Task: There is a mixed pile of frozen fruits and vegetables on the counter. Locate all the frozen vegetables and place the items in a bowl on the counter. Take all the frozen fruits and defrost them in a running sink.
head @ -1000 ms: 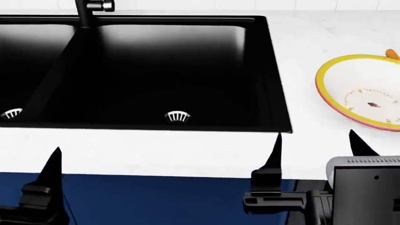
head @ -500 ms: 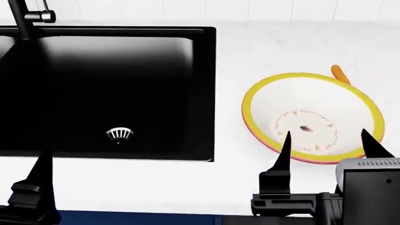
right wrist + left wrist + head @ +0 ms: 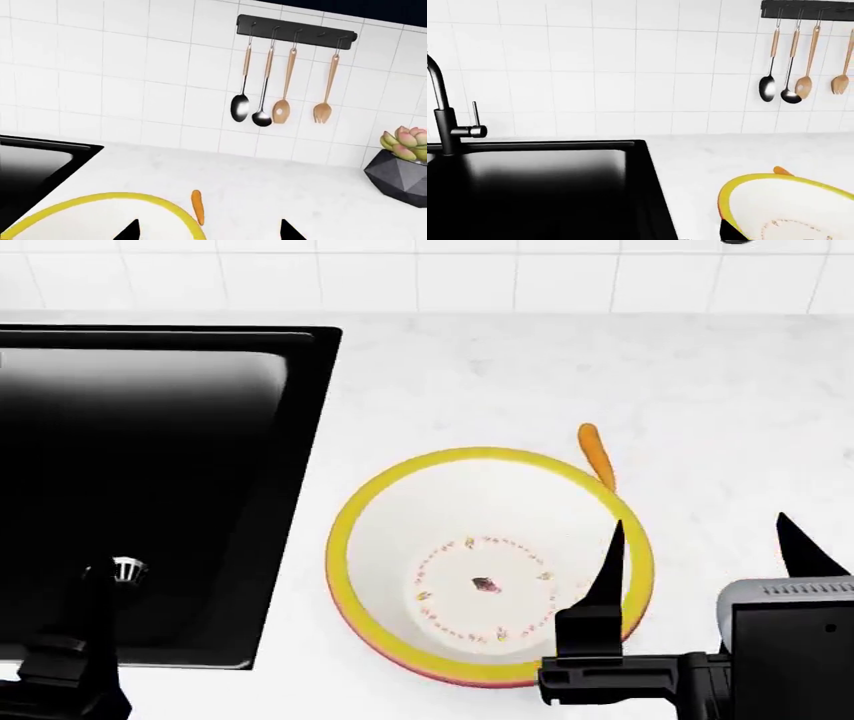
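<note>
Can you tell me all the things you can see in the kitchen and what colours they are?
Bowl: one, white with yellow rim, empty, on the counter right of the sink.
Carrot: one, orange, on the counter just behind the bowl.
Sink: one, black, at the left.
Tap: one, black, behind the sink.
Counter: one, white.
Utensils: four, hanging from a black rail on the tiled wall.
Plant: one, green-pink, dark pot.
Left gripper: black, over the sink edge.
Right gripper: black, open, over the bowl's near right side.

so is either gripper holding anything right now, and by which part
Nothing is held. The right gripper is open and empty over the bowl. The left gripper's visible finger carries nothing; the carrot lies on the counter.
</note>
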